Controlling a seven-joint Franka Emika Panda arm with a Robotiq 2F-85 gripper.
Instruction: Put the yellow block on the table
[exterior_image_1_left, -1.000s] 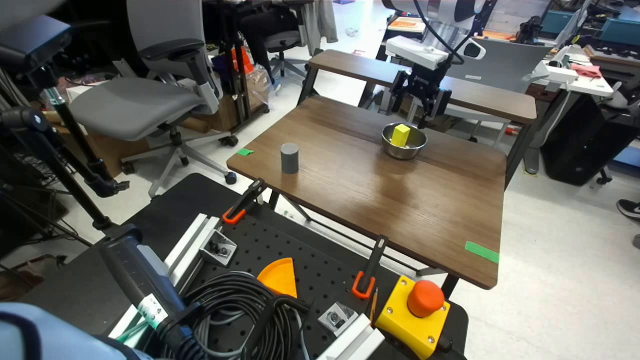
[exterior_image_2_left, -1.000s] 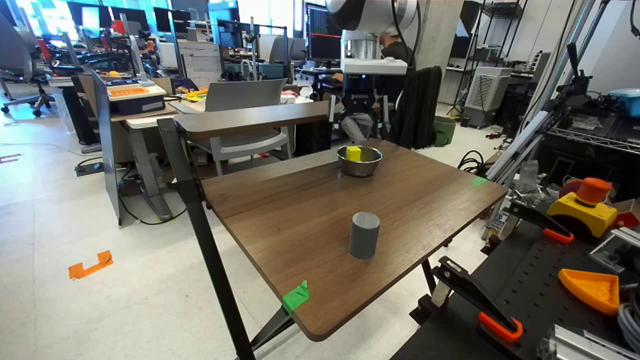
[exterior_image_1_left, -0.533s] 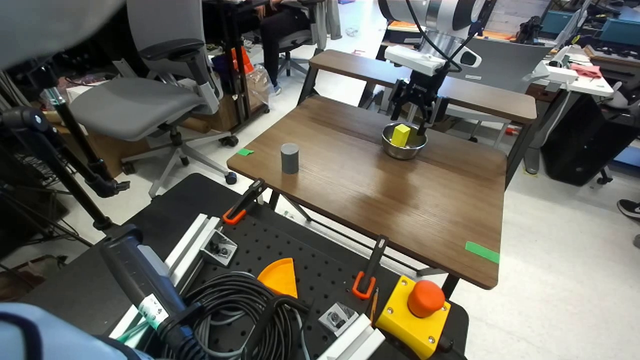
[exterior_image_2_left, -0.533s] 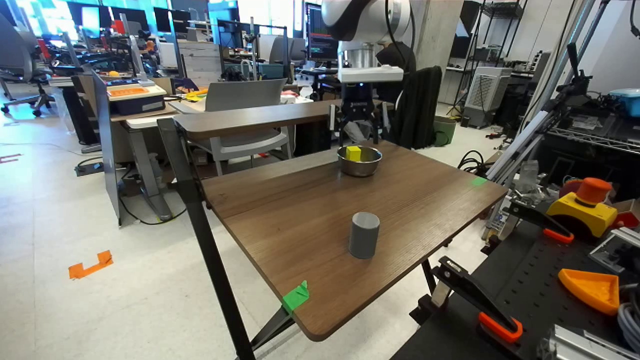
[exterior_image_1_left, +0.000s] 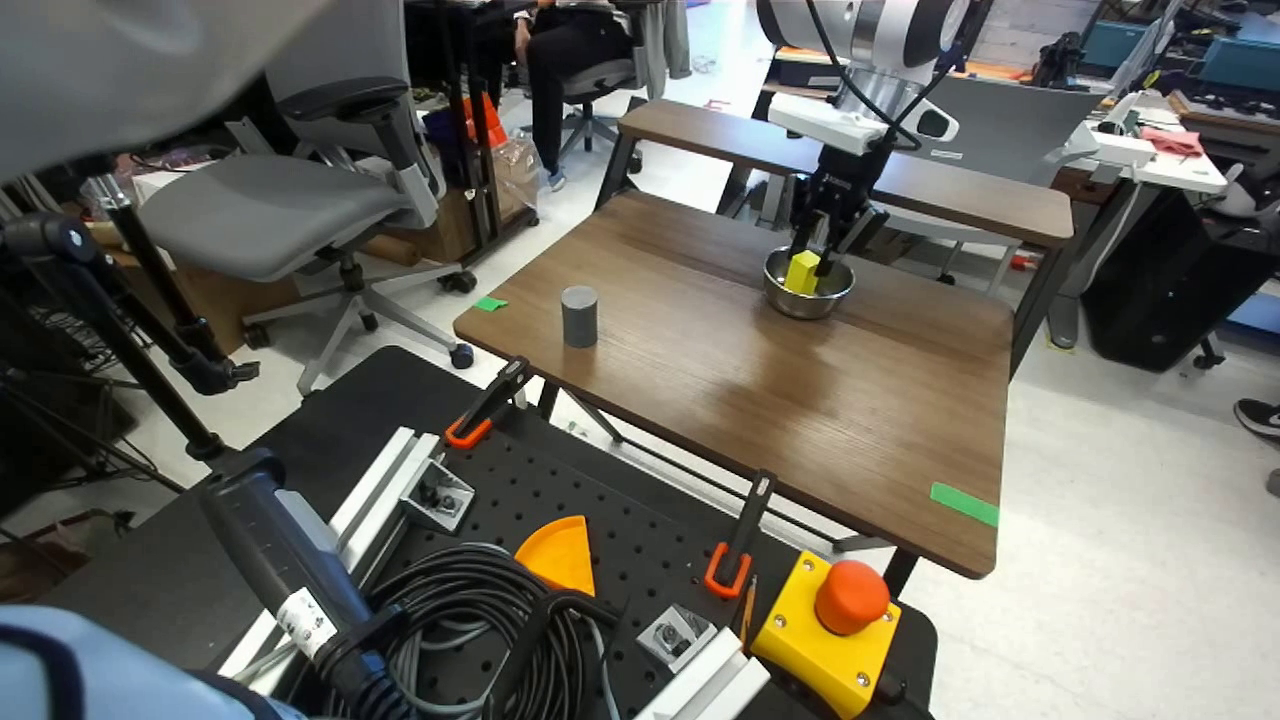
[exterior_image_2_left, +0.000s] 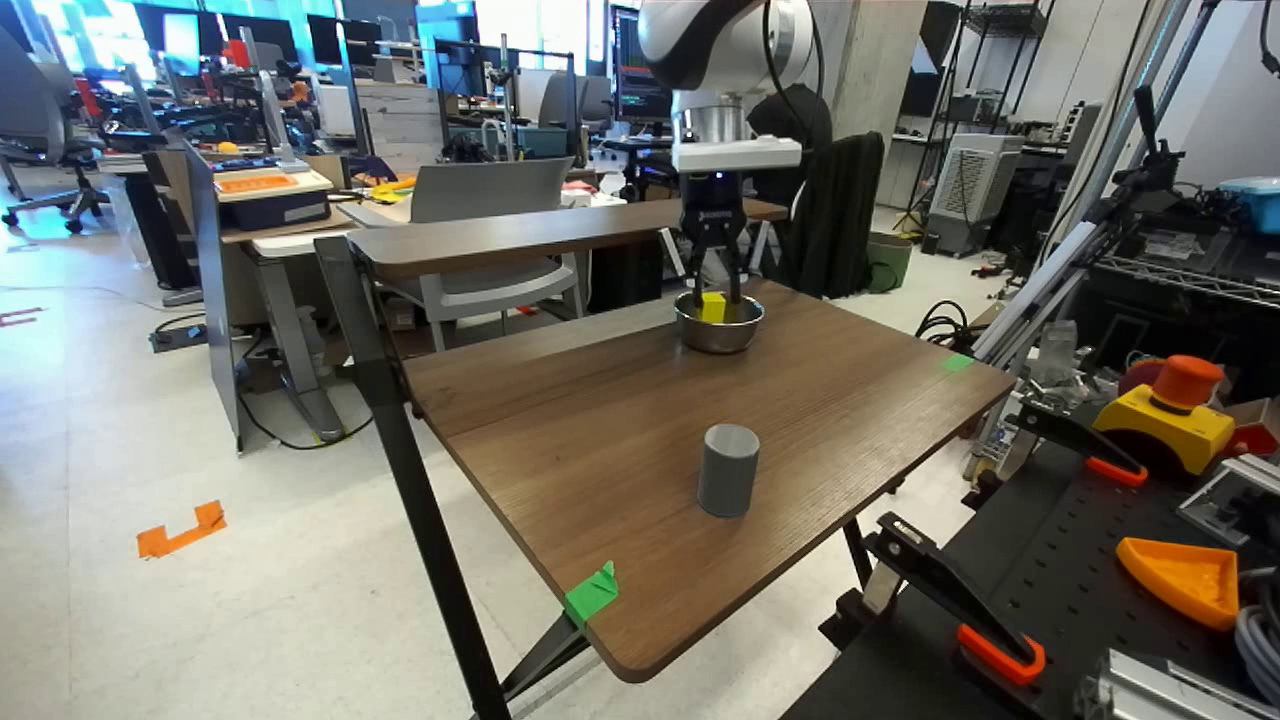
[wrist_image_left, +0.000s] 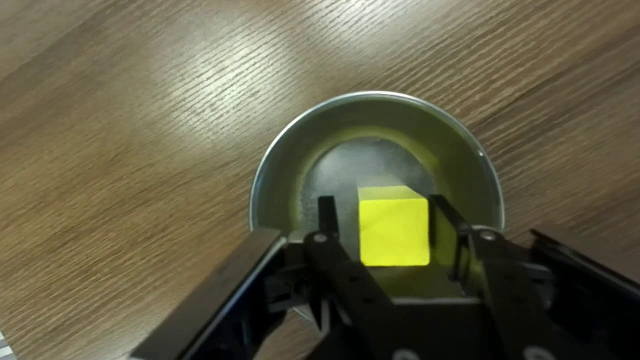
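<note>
The yellow block (wrist_image_left: 394, 232) sits inside a small metal bowl (wrist_image_left: 375, 95), which rests on the brown table (exterior_image_1_left: 680, 380). Both exterior views show the block (exterior_image_1_left: 802, 272) rising just above the bowl's rim. My gripper (exterior_image_2_left: 717, 298) reaches down into the bowl, its fingers on either side of the block. In the wrist view the left finger (wrist_image_left: 328, 215) stands apart from the block, with a visible gap. The right finger lies close along the block's other side; whether it touches I cannot tell. The jaws are part-way together, not clamped on it.
A dark grey cylinder (exterior_image_1_left: 579, 318) stands upright near a table edge. Along the far side runs a raised wooden shelf (exterior_image_1_left: 960, 200). Black clamps (exterior_image_1_left: 745, 530) and a yellow box with a red button (exterior_image_1_left: 838, 625) are on the black pegboard bench beside the table.
The gripper has come down from above the bowl into it, and its fingers have drawn closer together around the block. The block has shifted slightly inside the bowl.
</note>
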